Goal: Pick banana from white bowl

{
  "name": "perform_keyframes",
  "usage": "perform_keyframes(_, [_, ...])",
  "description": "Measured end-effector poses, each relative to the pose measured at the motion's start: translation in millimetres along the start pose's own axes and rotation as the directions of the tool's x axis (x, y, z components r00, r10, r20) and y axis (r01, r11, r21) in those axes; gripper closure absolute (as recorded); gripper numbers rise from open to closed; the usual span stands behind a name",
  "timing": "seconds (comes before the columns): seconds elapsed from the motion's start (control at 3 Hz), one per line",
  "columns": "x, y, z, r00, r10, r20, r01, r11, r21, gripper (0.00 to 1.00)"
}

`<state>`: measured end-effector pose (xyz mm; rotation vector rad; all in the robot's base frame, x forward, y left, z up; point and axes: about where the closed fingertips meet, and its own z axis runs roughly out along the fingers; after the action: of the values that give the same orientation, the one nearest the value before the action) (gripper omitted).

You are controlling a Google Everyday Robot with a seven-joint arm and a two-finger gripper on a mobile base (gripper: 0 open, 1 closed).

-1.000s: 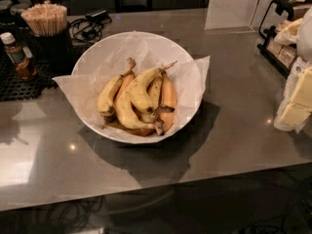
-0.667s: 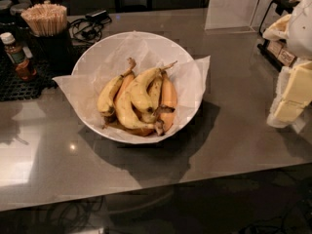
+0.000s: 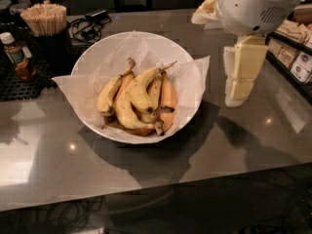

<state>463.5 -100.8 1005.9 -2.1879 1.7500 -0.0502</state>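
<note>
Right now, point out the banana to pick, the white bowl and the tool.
banana (image 3: 140,89), camera view, middle of its curved yellow body.
white bowl (image 3: 81,61), camera view, upper-left rim.
tool (image 3: 237,95), camera view, its lower end, right of the white bowl.

Worktop (image 3: 146,179): smooth, glossy dark-grey surface mirroring lamps and shadows. White bowl (image 3: 97,52): smooth, faintly shiny, lined with crinkled, matt, semi-translucent paper (image 3: 195,77). Banana (image 3: 140,90): smooth, dull-waxy yellow skin with small brown specks. Gripper (image 3: 239,82), hanging just right of the bowl above the worktop: pale cream, matt, plastic-looking, beneath a smooth white plastic housing (image 3: 253,6). Far left: a black gridded mat (image 3: 19,84) and pale wooden sticks (image 3: 44,18).
</note>
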Motion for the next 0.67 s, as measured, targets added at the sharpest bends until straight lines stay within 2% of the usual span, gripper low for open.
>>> perform_keyframes(0.33, [-37.7,-14.0,11.8,0.983,-0.167,0.070,0.171,0.9835,-0.058,0.00])
perform_keyframes(0.67, [-65.8,-33.6,31.0,0.932,-0.321,0.167,0.338,0.9379,-0.081,0.00])
